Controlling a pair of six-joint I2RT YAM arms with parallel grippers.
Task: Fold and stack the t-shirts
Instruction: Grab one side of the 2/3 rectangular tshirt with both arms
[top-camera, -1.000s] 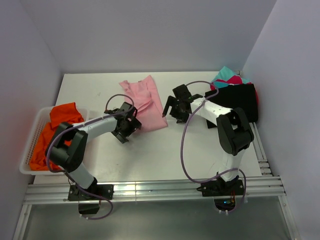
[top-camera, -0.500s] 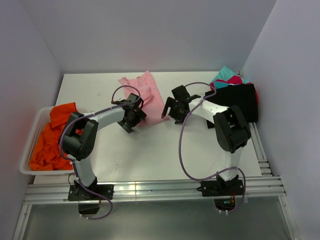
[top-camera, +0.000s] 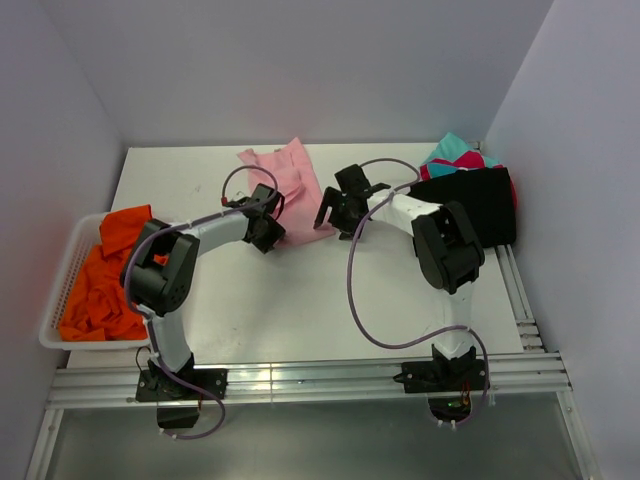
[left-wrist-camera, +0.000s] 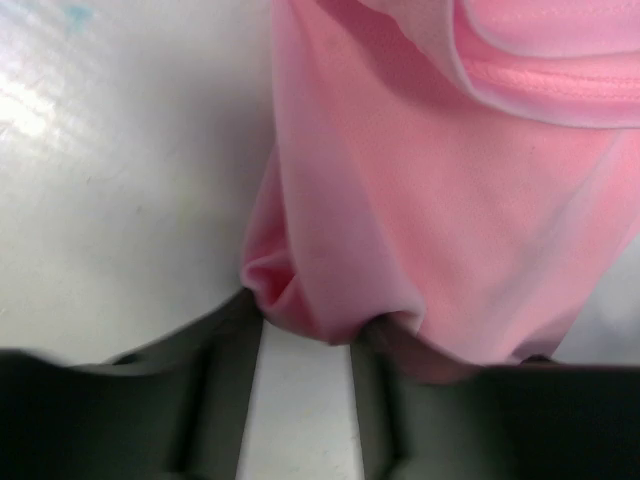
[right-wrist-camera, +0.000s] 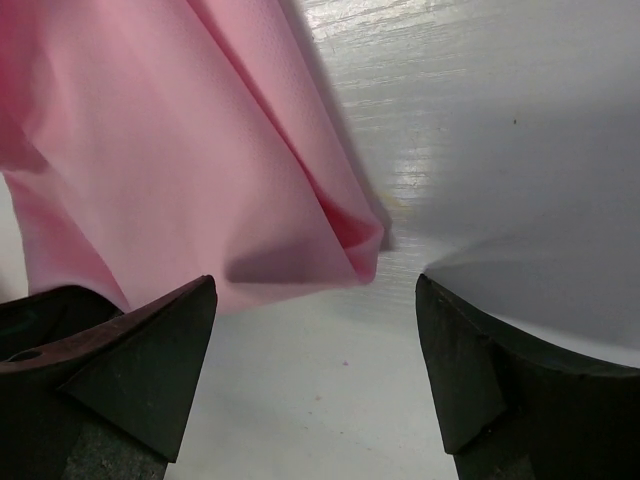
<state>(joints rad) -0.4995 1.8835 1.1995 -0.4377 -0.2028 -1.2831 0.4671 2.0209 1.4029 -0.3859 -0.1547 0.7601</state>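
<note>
Left wrist: left end effector (left-wrist-camera: 310, 322) pinches the soft light pink t-shirt (left-wrist-camera: 430, 200); we should close the gaping right end effector (right-wrist-camera: 312, 290) on its corner.

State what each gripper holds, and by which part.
Left gripper pinches the pink t-shirt by its bunched edge; right gripper is open, holding nothing.

High view from behind, wrist views close, sharing pink t-shirt (top-camera: 292, 178)
</note>
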